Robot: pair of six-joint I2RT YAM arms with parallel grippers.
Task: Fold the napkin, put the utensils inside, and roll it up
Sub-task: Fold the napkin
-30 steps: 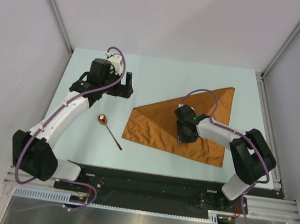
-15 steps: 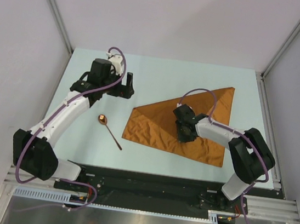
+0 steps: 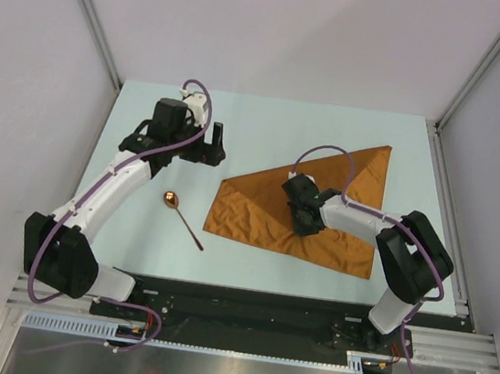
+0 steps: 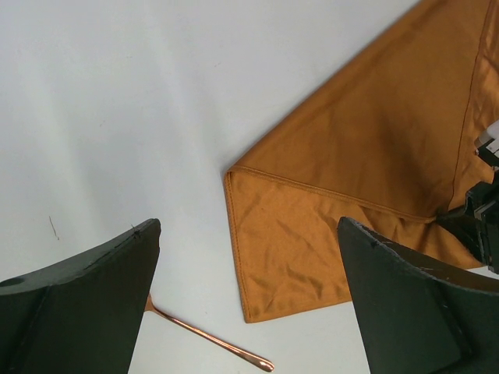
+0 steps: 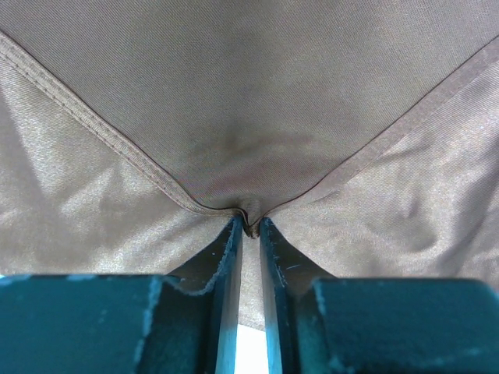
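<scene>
Our right gripper (image 5: 249, 226) was clenched on 1 corner of the rust-brown soft cloth napkin (image 5: 249, 93), right of centre in the top view, with the cloth puckering at its tips. To fold well, we judged the pinch should take only that upper layer, lift low, and carry it across until the edges met. The slim copper-bowled spoon (image 3: 181, 217) lay apart at lower left. Our left gripper (image 3: 208, 142) hovered released at upper left. Against 1 second earlier, the right jaws had narrowed and shifted slightly left.
</scene>
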